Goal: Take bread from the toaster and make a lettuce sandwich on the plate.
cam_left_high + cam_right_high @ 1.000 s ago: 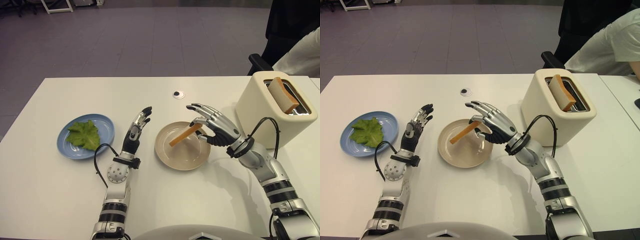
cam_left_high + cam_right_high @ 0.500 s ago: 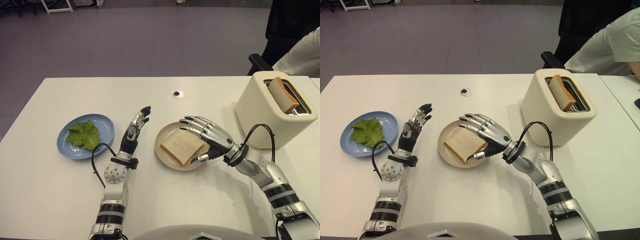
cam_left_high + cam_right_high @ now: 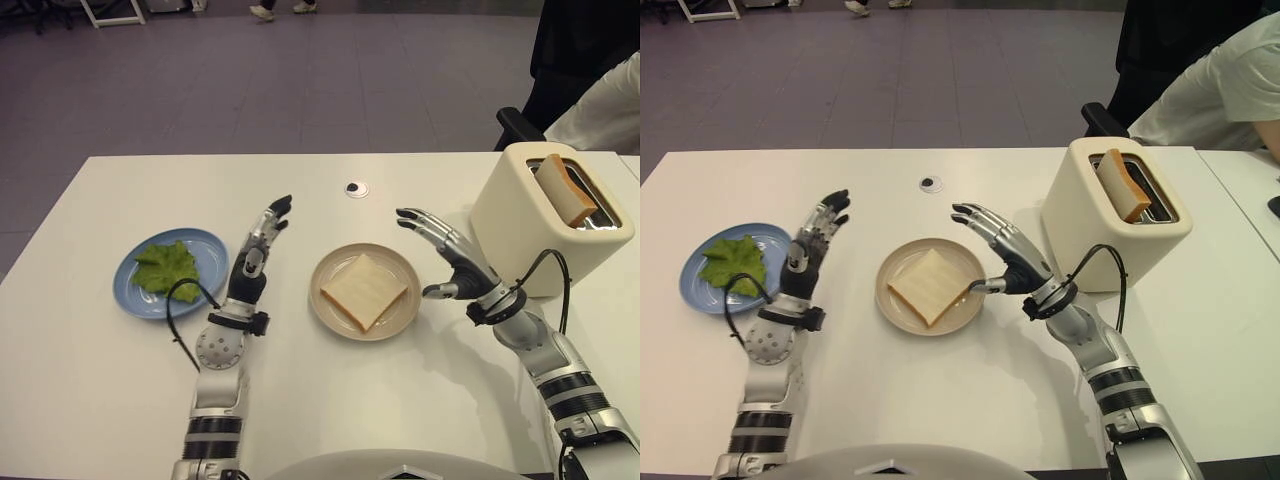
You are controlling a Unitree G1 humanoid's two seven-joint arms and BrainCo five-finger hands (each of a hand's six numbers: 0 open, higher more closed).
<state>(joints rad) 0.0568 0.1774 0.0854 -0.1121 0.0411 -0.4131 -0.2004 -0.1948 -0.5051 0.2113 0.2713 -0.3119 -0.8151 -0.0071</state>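
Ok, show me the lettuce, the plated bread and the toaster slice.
lettuce (image 3: pixel 168 270), left eye view, leaf middle.
plated bread (image 3: pixel 364 291), left eye view, top face.
toaster slice (image 3: pixel 566 189), left eye view, raised part.

White table (image 3: pixel 80 380) spans the near scene, with a small round black-and-white disc (image 3: pixel 357 188) lying flat on it, centre, close to the far edge. Beyond stretches a grey tiled floor (image 3: pixel 300 80). A black chair (image 3: pixel 520 126) stands off the table's far right corner, a white metal frame (image 3: pixel 112 14) far left.
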